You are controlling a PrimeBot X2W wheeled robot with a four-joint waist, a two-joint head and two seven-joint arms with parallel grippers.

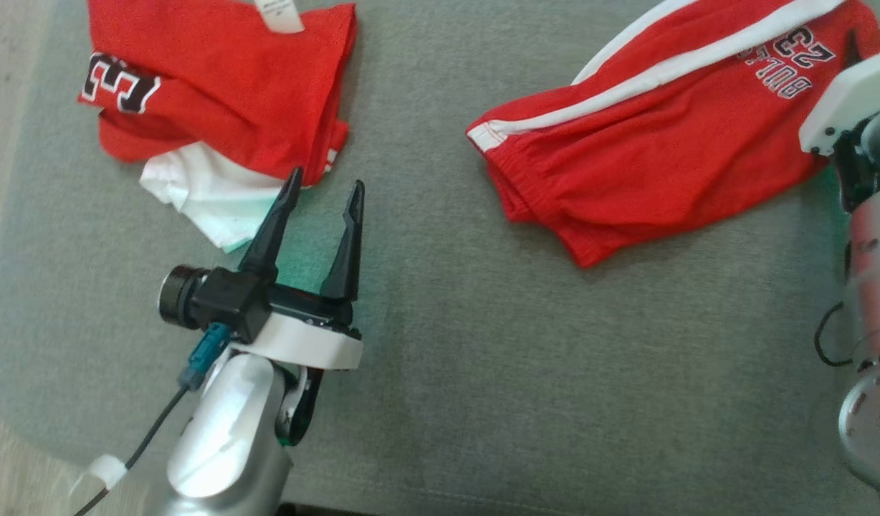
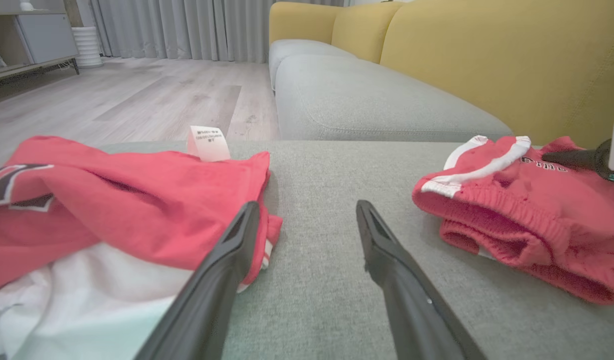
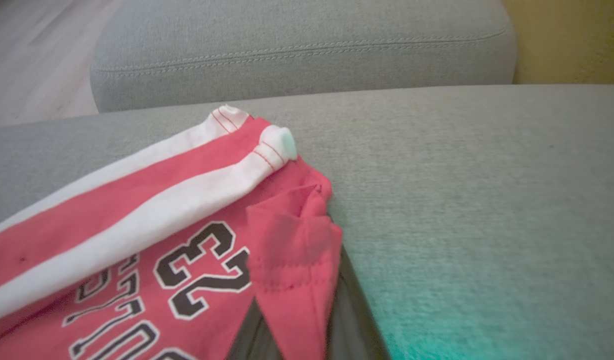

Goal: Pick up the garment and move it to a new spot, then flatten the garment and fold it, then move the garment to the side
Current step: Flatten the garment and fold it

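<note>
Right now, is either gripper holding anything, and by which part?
The red shorts, pinched by the right gripper at a hem fold beside the 23 print; left gripper open, empty.

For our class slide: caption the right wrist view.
Right hand shut on a fold of red shorts on a grey cushion.

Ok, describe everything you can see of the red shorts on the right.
The red shorts look like soft jersey, with two white side stripes, a gathered elastic waistband and a black-and-white 23 print. They lie rumpled on the grey cushion, waistband toward its middle. The right gripper is shut on a fold at the leg hem.
</note>
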